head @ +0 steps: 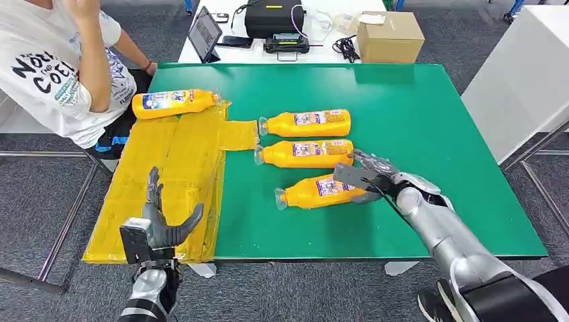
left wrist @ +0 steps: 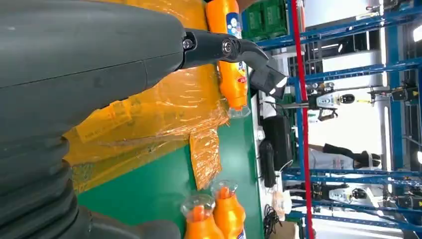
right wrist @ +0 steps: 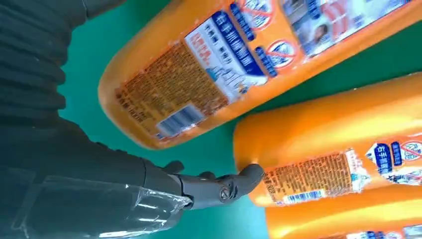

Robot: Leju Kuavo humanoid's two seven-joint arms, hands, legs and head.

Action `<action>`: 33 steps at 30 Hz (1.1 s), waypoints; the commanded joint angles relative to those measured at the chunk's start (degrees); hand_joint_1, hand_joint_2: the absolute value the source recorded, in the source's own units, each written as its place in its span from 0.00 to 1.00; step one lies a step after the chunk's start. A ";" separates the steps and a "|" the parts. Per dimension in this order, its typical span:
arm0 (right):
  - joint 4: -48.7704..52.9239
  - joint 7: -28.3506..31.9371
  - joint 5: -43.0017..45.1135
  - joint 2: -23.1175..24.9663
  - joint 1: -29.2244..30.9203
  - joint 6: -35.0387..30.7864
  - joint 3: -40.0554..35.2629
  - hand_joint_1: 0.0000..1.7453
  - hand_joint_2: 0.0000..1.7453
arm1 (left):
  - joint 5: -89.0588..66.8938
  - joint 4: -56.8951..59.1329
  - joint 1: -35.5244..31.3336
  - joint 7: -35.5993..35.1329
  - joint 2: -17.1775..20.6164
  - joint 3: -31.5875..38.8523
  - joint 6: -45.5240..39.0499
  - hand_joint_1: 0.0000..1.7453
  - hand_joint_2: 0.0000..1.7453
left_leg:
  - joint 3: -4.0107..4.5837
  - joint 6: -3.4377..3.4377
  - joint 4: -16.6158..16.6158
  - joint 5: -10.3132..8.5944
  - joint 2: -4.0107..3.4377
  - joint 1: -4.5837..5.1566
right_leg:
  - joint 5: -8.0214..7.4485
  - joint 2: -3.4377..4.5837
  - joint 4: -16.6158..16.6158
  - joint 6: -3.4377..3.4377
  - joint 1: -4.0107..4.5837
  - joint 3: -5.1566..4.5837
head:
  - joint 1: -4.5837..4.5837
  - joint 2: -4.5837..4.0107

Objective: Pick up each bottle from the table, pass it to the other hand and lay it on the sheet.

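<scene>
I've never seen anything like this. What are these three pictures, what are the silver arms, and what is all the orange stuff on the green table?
The silver arms belong to a humanoid robot. The wide picture is from a camera on its head, looking down; the other two come from cameras at its wrists, so they look tilted. On the green table lie three orange bottles in a row; a fourth bottle lies on the yellow sheet. The right hand reaches over the nearest bottle, fingers spread near its base, not clearly gripping. The left hand is open above the sheet, holding nothing. A person sits at the table's far corner.
</scene>
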State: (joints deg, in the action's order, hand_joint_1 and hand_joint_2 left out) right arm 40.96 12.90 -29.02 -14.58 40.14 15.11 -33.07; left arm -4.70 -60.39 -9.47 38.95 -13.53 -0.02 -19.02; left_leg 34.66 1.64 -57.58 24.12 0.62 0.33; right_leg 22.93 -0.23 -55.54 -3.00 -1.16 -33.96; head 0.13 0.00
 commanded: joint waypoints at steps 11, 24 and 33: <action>-5.90 0.96 5.86 -1.02 10.16 13.80 -16.32 0.00 1.00 | 2.28 5.37 -4.44 1.05 -0.20 -1.50 0.55 0.00 1.00 | -0.11 -0.10 -0.09 0.10 -0.11 -0.04 | 0.07 0.07 -0.09 0.14 0.05 0.08 | 0.02 0.00; 2.13 -7.45 13.19 -8.13 18.74 22.83 -32.37 0.00 1.00 | 4.06 5.96 -4.30 1.05 -0.73 -1.30 0.92 0.00 1.00 | 0.01 -0.02 -0.05 -0.01 -0.02 0.05 | -0.02 0.00 -0.04 0.01 -0.03 -0.02 | 0.00 0.00; 2.15 -7.68 13.78 -8.19 18.71 22.30 -33.13 0.00 1.00 | 4.04 5.94 -4.28 1.05 -0.73 -1.25 0.96 0.00 1.00 | -0.04 -0.02 -0.04 0.01 -0.04 0.03 | -0.01 0.03 -0.03 0.01 -0.02 0.01 | 0.00 0.00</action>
State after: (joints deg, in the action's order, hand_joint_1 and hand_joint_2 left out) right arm 42.69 5.40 -15.23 -21.84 54.98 37.31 -59.89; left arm -0.81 -57.94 -11.50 38.95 -14.53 -0.90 -17.97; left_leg 34.66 1.67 -57.61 24.10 0.63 0.35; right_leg 22.89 -0.23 -55.55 -3.06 -1.18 -33.96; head 0.13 0.00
